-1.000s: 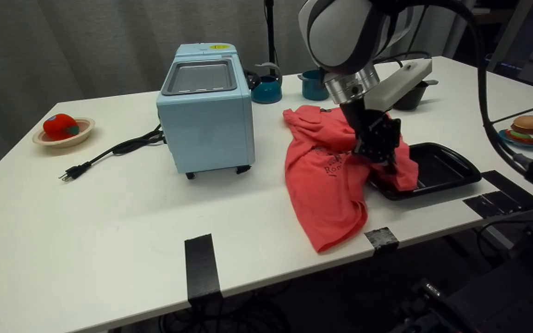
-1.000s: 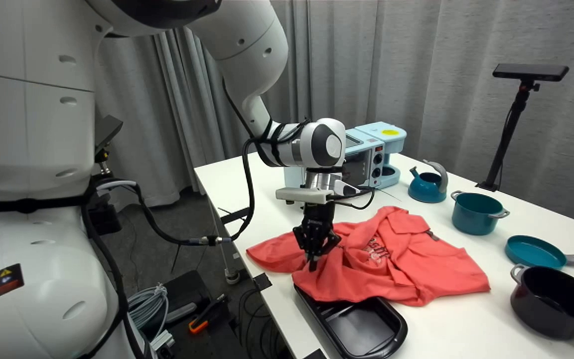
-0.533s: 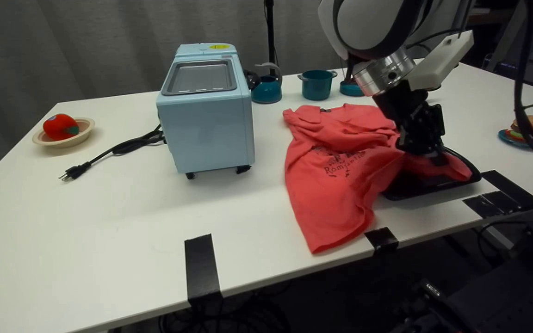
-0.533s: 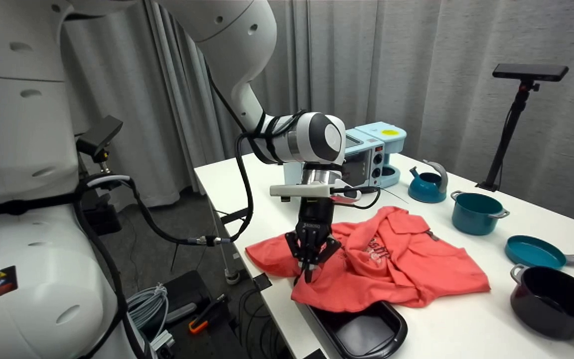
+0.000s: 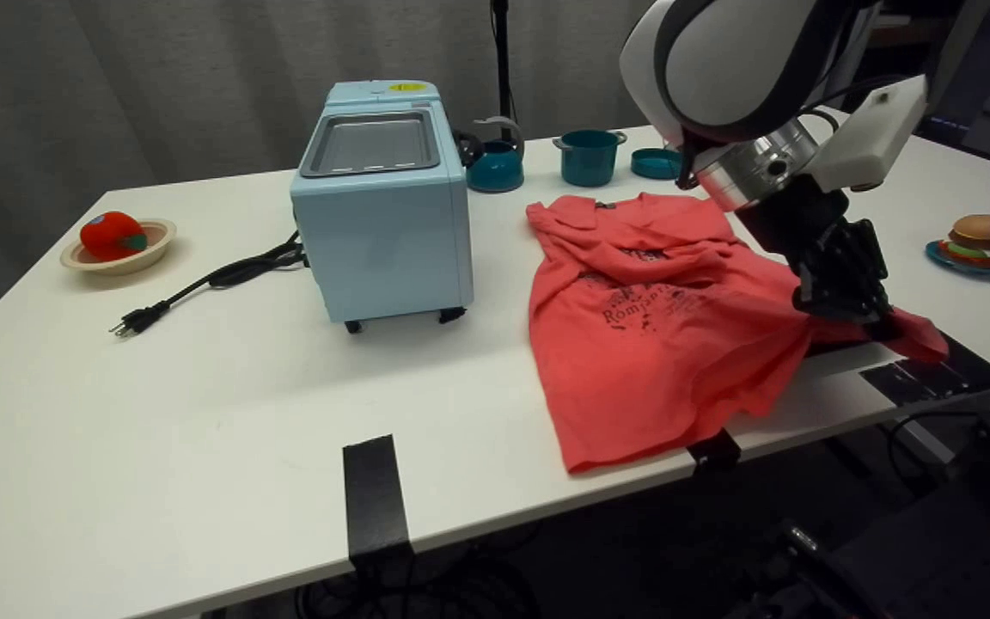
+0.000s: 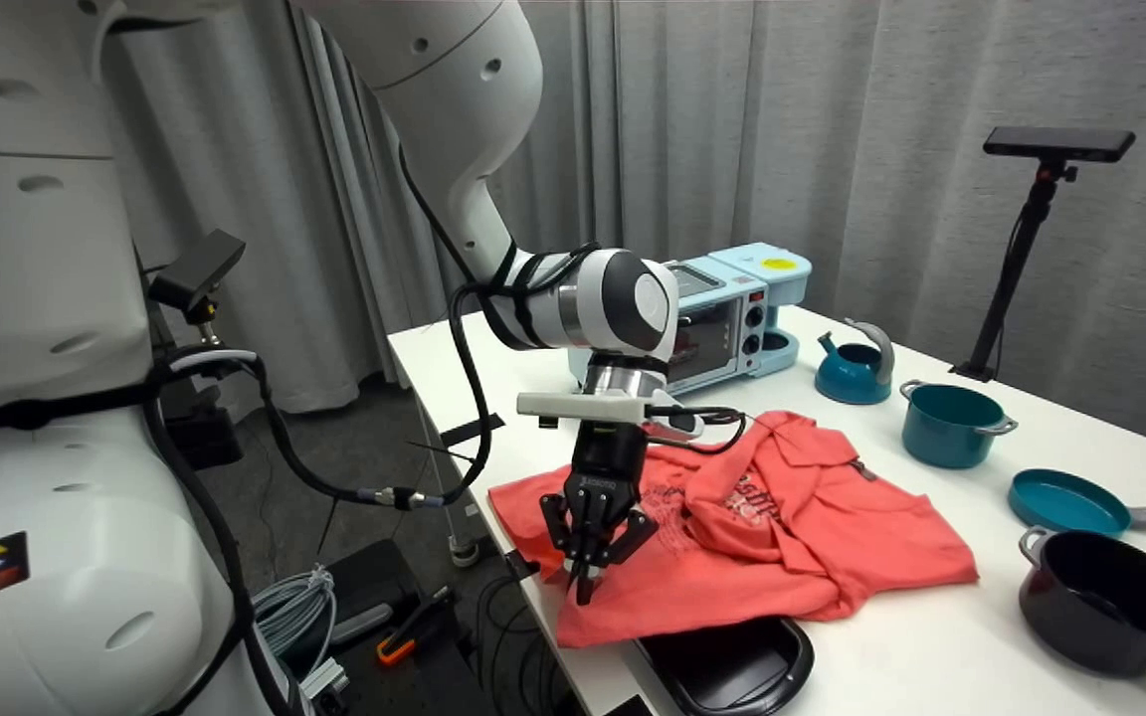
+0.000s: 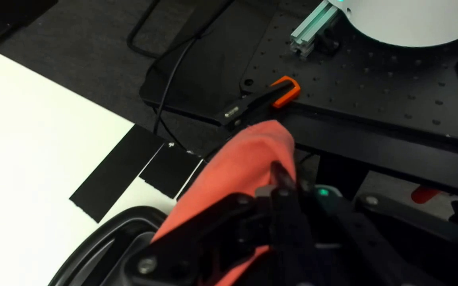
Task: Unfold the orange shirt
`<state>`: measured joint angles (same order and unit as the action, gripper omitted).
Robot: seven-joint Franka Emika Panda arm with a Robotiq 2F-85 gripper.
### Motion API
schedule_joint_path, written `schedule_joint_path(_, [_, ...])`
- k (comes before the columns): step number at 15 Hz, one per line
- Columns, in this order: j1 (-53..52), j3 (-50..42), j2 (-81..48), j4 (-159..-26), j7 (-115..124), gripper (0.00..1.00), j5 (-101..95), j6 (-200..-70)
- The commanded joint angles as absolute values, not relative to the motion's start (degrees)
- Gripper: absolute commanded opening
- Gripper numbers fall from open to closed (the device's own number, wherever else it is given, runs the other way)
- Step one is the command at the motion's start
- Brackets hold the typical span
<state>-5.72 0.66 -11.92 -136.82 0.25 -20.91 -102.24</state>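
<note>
Creased orange shirt (image 5: 675, 344), one soft edge (which, unclear) in hand (image 6: 583, 581)

Saw an oven (image 5: 383, 245) and tray (image 6: 732, 666) on the worktop (image 5: 160, 430), a kettle (image 6: 850, 383) near a teal pot (image 6: 951, 446), a red object (image 5: 111, 236) in a bowl (image 5: 121, 267), a burger (image 5: 979, 234) on a plate (image 5: 939, 255).
</note>
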Motion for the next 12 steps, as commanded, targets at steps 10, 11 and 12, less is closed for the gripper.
schedule_joint_path(10, [-3.21, 0.37, -8.92, -137.65, -0.84, 1.0, -21.15, -101.74])
schedule_joint_path(11, [-2.84, 0.23, -8.44, -136.98, -0.89, 1.0, -20.94, -101.72])
schedule_joint_path(12, [-2.32, 0.03, -8.01, -135.94, -1.03, 1.0, -20.59, -101.77])
